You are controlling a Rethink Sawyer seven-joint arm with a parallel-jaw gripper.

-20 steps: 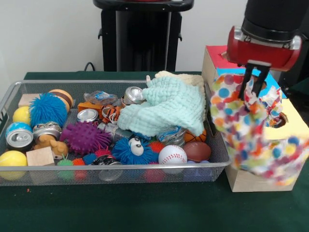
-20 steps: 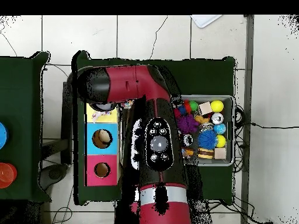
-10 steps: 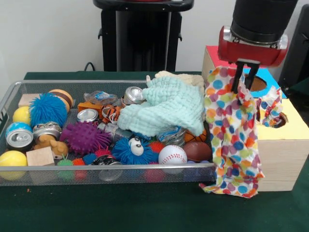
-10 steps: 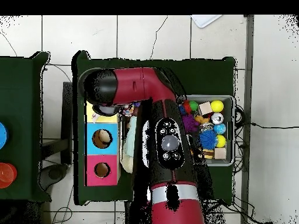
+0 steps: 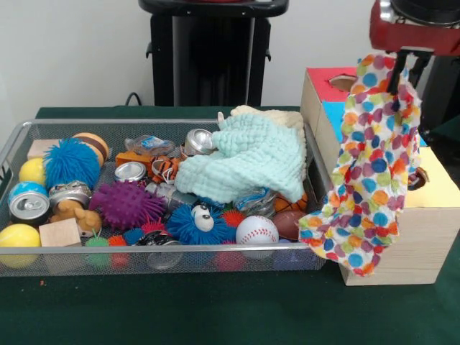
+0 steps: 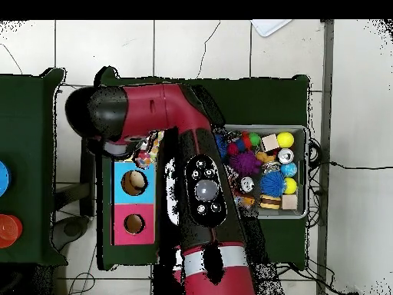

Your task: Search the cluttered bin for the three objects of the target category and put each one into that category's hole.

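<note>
My gripper [image 5: 405, 60] is at the top right of the front view, above the wooden sorting box [image 5: 402, 237], and is shut on a white cloth with coloured dots [image 5: 374, 165]. The cloth hangs from the fingers and drapes down the box's front left corner, clear of the table. From overhead, a bit of the dotted cloth [image 6: 146, 152] shows beside the arm's wrist, over the box's yellow end. A mint green cloth [image 5: 248, 154] lies on the clutter in the wire bin [image 5: 165, 248], with a cream cloth [image 5: 277, 115] behind it.
The box top has red [image 5: 334, 79], blue and yellow [image 5: 435, 187] sections with holes; the blue hole [image 6: 133, 183] and red hole [image 6: 134, 224] show from overhead. The bin holds cans [image 5: 29, 205], spiky balls [image 5: 126, 205], a baseball [image 5: 256, 230], wooden blocks and yellow balls.
The gripper has risen and swung right over the box with the dotted cloth. The cloth's lower end has lifted off the table.
</note>
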